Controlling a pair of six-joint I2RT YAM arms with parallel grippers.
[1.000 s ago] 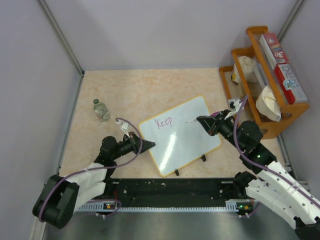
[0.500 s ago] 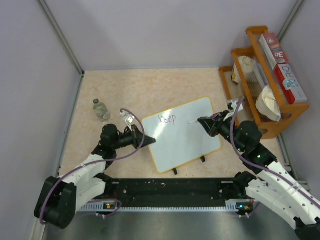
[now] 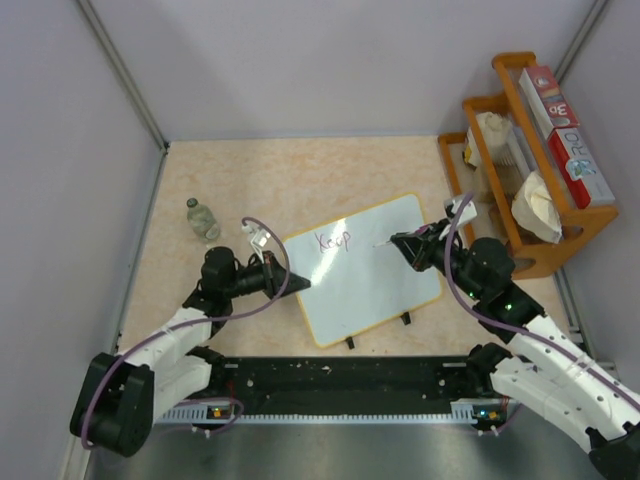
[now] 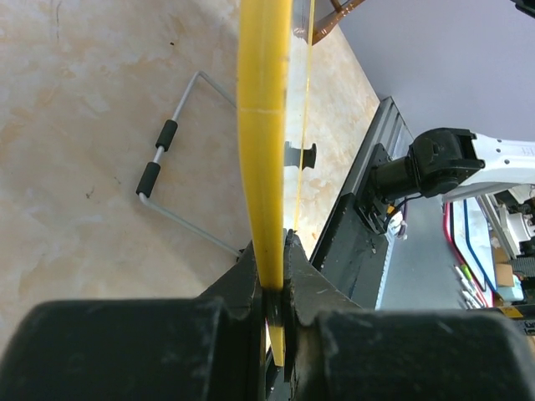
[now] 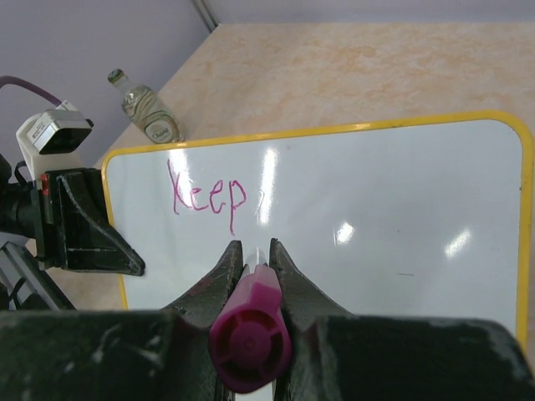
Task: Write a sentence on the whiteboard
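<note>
**One word on the board, both tools clamped**

The right tool point(image 3: 400, 243) is closed tight on a purple-pink marker point(image 5: 249, 334). The marker's butt end faces the wrist camera and its tip points nearly level at the whiteboard point(image 3: 370, 280), right of the writing. The left tool point(image 3: 297, 284) is pinched shut on the board's thin yellow rim point(image 4: 263, 125) at its left edge, the rim running straight between the two fingers.

The whiteboard stands propped up mid-surface, turned at an angle, with its two small black clips point(image 3: 351, 343) on the near edge. The sentence point(image 5: 207, 194) so far reads only "Keep", in thin purple-pink strokes near the far left corner of the board; the rest of the white face is blank and glossy.

Left of the board and beyond the left tool stands a small clear bottle point(image 3: 203, 219), its label too small to read. At the far right sits a wooden rack point(image 3: 545, 262) holding a red-and-white box point(image 3: 565, 135) on which the letters "RO" can be made out.
</note>
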